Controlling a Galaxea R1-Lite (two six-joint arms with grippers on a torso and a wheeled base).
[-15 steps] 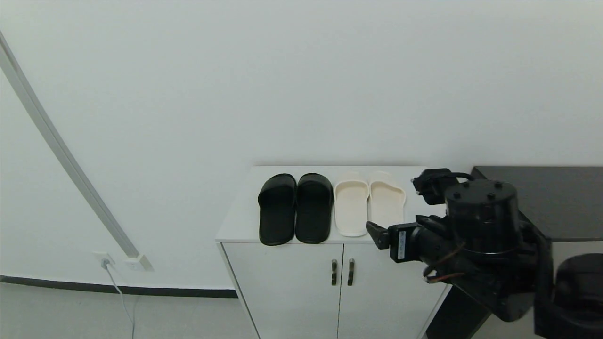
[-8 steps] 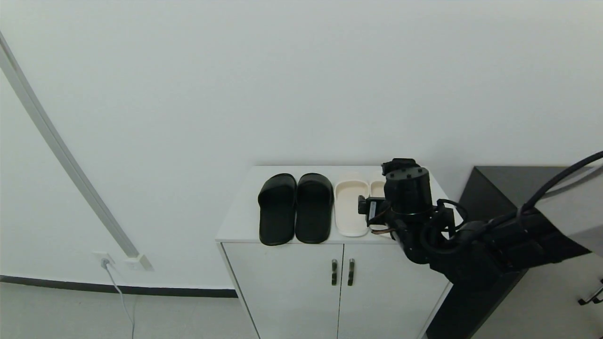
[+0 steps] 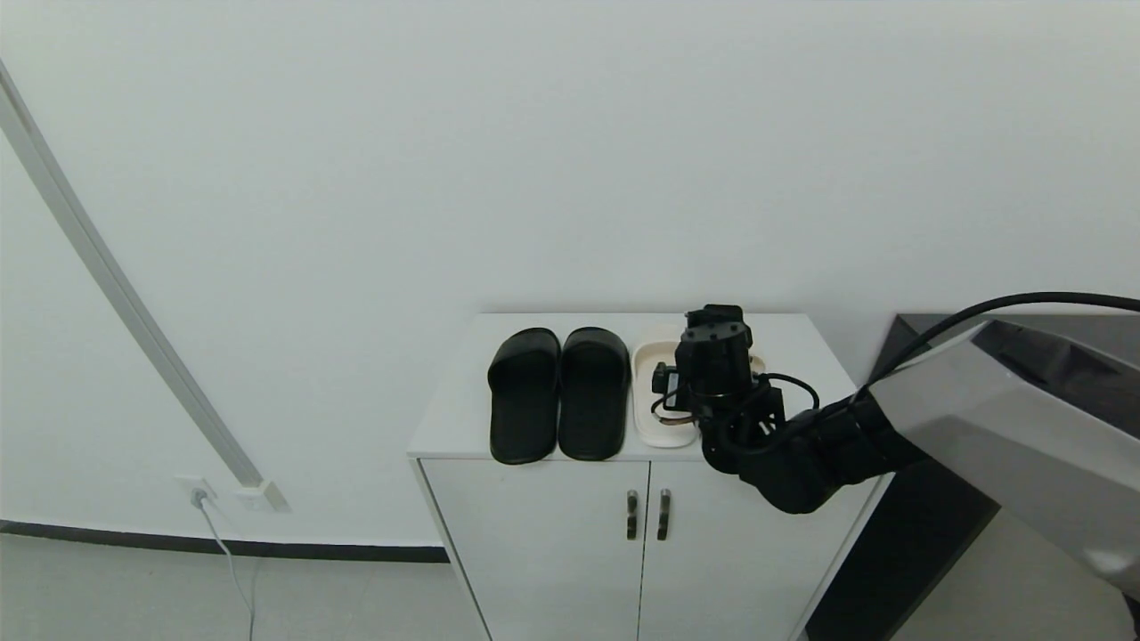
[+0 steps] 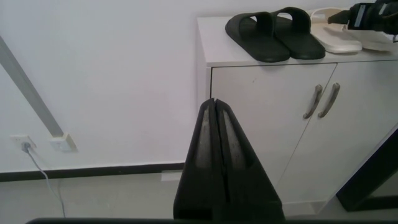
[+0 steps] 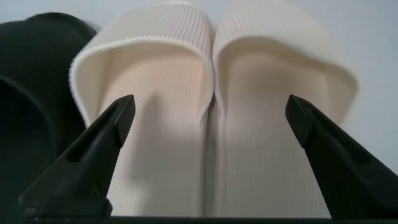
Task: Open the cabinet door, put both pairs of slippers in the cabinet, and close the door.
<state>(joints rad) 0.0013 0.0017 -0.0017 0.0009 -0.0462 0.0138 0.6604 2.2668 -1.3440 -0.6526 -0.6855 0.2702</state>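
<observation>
Ribbed cream slippers (image 5: 163,146); smooth rounded black slippers (image 3: 525,396).

Left slipper pair (image 3: 557,396) beside right slipper pair (image 3: 661,392), both atop cabinet (image 3: 534,552)

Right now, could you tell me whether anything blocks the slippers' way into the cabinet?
Yes: both cabinet doors are shut, below the cream slippers and black slippers lying on top. Nothing stands between the open right gripper and the cream pair.

Black slippers (image 4: 277,28) atop cabinet (image 4: 261,124); left tool (image 4: 214,104) pressed closed.
</observation>
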